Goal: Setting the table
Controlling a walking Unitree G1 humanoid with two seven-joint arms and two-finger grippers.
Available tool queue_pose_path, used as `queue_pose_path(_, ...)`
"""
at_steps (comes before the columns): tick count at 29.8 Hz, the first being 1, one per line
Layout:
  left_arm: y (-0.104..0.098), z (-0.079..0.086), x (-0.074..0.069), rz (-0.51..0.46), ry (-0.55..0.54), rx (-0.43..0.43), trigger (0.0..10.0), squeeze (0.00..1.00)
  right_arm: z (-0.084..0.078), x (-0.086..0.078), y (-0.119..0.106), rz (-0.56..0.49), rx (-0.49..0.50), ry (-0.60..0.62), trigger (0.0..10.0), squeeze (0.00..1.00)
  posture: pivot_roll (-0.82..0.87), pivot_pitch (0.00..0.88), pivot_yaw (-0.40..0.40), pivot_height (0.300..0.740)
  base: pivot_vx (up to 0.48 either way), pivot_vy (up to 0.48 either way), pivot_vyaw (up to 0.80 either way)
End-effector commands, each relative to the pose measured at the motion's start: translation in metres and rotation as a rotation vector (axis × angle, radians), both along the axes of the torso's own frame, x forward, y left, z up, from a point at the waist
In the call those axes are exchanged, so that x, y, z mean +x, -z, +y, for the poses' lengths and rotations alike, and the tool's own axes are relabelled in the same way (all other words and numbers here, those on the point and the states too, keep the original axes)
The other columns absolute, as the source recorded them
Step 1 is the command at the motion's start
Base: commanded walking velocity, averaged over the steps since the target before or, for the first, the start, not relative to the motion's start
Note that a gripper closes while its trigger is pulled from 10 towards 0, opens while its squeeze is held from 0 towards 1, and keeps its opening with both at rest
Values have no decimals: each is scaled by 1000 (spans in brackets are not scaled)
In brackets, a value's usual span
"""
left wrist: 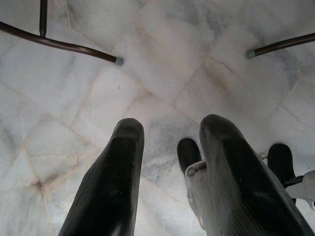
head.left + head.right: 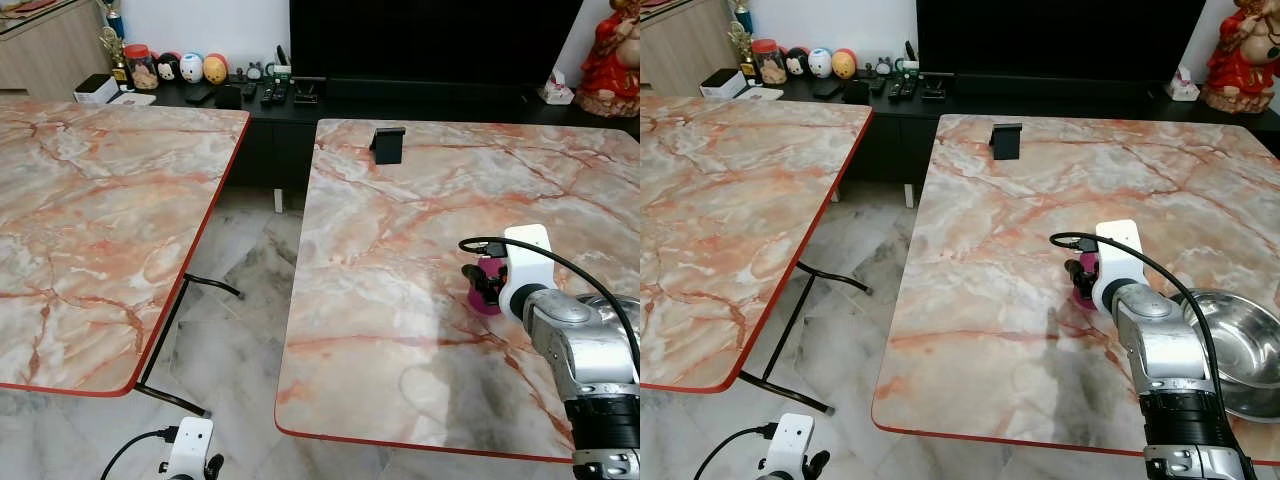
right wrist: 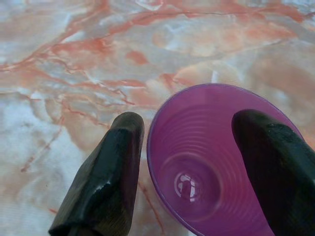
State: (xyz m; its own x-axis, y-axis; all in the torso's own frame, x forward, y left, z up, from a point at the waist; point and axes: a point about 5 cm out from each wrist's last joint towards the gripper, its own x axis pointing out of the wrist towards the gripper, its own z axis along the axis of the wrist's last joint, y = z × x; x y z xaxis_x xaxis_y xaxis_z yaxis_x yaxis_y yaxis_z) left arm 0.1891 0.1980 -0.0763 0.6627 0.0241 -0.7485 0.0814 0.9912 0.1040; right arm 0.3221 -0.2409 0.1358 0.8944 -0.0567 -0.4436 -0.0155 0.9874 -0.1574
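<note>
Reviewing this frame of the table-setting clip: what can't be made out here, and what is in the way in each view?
- Purple cup: the right gripper and its white wrist mount cover most of it in the head views; whether the fingers touch it is unclear.
- Steel bowl: cut off by the right eye view's edge.
- Small black stand: too small to identify.
- Left gripper: hangs over the floor; its arm is cropped.

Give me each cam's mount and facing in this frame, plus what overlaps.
Left eye, head, forward-down: two marble tables, right arm at purple cup.
Right eye, same scene: adds steel bowl beside the arm.
Left wrist, along the left gripper, slanting down: floor tiles, table legs, robot's feet.
Right wrist, along the right gripper: one finger outside, one inside the cup.
Shared: the cup and marble table in eye and right wrist views.
</note>
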Motion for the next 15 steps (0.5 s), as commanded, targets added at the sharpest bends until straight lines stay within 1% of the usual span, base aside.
queue_pose_path(1, 2, 0, -3, 22, 6, 1, 10000, 0, 4, 3, -8, -40, 29, -18, 10000, 0, -48, 0, -14, 740, 0, 0, 0)
queue_pose_path(4, 2, 0, -3, 22, 4, 0, 10000, 0, 7, 5, -12, -67, 31, -33, 10000, 0, -47, 0, -14, 740, 0, 0, 0)
queue_pose_path(9, 2, 0, -2, 22, 4, 0, 10000, 0, 8, 5, -15, -79, 29, -39, 10000, 0, -47, 0, -13, 740, 0, 0, 0)
queue_pose_path(13, 2, 1, -2, 23, 4, -1, 10000, 0, 7, 8, -26, -148, 23, -22, 10000, 0, -47, 0, -12, 740, 0, 0, 0)
queue_pose_path(15, 2, 1, -2, 23, 3, -1, 10000, 0, 8, 9, -34, -218, 31, -24, 10000, 0, -48, 0, -12, 740, 0, 0, 0)
